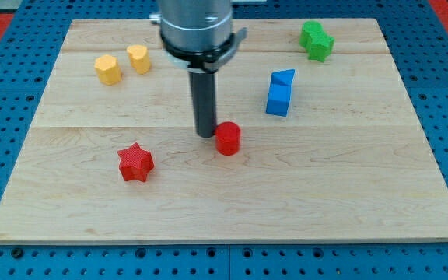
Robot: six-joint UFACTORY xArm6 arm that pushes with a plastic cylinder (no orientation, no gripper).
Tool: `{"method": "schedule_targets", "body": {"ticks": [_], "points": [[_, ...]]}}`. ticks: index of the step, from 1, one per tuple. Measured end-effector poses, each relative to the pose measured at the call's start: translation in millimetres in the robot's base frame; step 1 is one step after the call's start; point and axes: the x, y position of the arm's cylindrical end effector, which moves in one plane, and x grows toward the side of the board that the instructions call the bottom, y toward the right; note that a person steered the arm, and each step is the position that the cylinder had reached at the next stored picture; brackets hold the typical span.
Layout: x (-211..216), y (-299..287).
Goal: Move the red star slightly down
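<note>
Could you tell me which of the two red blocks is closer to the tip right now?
The red cylinder: it sits right beside my tip, on the view's right, apparently touching it. The red star lies well apart, toward the view's lower left.

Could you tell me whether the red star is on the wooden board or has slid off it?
On the board. The red star rests on the wooden board, inside its bottom edge, apart from my tip.
</note>
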Motion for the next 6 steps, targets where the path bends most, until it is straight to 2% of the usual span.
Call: {"method": "schedule_targets", "body": {"ticks": [1,2,3,5,6], "points": [[0.0,38.9],[0.5,32.0],[22.8,3.1],[14.1,-91.6],[19.8,-108.5]]}}
